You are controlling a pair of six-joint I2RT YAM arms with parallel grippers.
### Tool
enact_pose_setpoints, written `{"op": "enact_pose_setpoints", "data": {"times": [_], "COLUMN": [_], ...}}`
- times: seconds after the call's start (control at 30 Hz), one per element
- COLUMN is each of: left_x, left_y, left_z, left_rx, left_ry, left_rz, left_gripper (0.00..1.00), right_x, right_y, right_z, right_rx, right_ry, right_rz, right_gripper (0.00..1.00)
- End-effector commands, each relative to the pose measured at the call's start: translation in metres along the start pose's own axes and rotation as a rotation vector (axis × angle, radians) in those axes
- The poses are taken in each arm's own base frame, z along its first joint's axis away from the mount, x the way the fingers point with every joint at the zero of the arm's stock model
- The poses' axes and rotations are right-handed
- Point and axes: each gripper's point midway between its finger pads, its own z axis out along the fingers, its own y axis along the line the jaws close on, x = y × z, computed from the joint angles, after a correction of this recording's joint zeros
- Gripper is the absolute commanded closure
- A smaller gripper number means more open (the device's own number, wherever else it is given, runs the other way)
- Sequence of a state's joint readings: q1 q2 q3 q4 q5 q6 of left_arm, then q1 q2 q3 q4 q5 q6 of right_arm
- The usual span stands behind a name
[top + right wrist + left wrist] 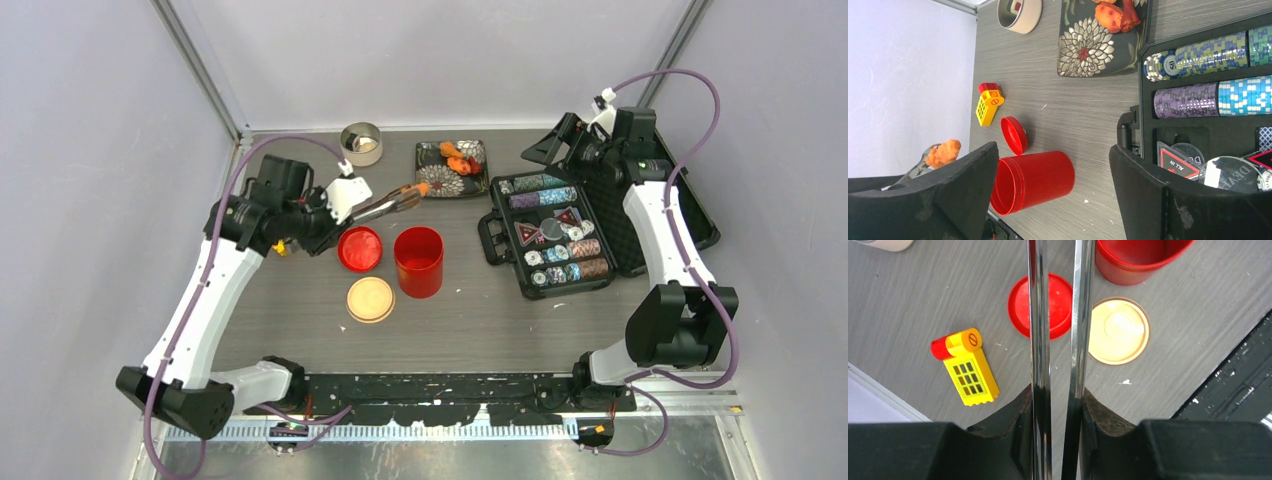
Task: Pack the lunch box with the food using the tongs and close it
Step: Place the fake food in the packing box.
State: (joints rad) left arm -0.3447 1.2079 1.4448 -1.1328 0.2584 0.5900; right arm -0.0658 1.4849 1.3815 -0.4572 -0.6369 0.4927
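My left gripper (pixel 347 207) is shut on the silver tongs (pixel 393 204), whose arms (pixel 1039 335) run out between its fingers. The tongs' tips pinch an orange food piece (pixel 422 188), seen at the left edge of the right wrist view (pixel 943 152), in the air beyond the open red canister (pixel 418 262). The red lid (pixel 360 249) and beige disc lid (pixel 371 299) lie flat beside the canister. The cream tub (pixel 361 143) stands at the back. More orange food (pixel 458 158) lies on the flowered plate (pixel 440 182). My right gripper (pixel 590 150) hovers open and empty over the back right.
An open black poker-chip case (pixel 550 232) with rows of chips lies to the right of the canister. A yellow-and-red toy block (pixel 965 366) rests under my left arm, left of the red lid. Frame posts and grey walls enclose the table.
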Motion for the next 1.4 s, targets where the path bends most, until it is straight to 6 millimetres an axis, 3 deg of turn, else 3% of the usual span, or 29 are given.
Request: {"op": "enact_pose_setpoints", "data": {"times": [0.0,0.17,0.6,0.9,1.1,1.37], "left_x": [0.012,0.023,0.041,0.047,0.040,0.001], "left_y": [-0.021,-0.036,-0.034,-0.034,-0.030,-0.004], "left_z": [-0.010,-0.013,-0.002,-0.002,-0.004,-0.005], "left_rx": [0.050,0.093,0.088,0.087,0.064,-0.010], "left_ry": [-0.006,0.009,0.088,0.109,0.084,0.002], "left_rz": [0.008,0.041,0.066,0.092,0.094,0.029], "left_gripper": [0.73,0.72,0.68,0.57,0.57,0.53], "right_x": [-0.012,-0.009,-0.005,-0.005,-0.007,-0.009], "right_y": [0.020,0.018,0.017,0.017,0.018,0.020], "right_z": [-0.017,-0.016,-0.018,-0.019,-0.019,-0.019], "right_rx": [-0.034,-0.035,-0.030,-0.030,-0.032,-0.033], "right_ry": [-0.051,-0.039,-0.037,-0.040,-0.043,-0.049], "right_rz": [-0.070,-0.065,-0.069,-0.071,-0.073,-0.081], "right_gripper": [0.15,0.15,0.15,0.15,0.15,0.15]}}
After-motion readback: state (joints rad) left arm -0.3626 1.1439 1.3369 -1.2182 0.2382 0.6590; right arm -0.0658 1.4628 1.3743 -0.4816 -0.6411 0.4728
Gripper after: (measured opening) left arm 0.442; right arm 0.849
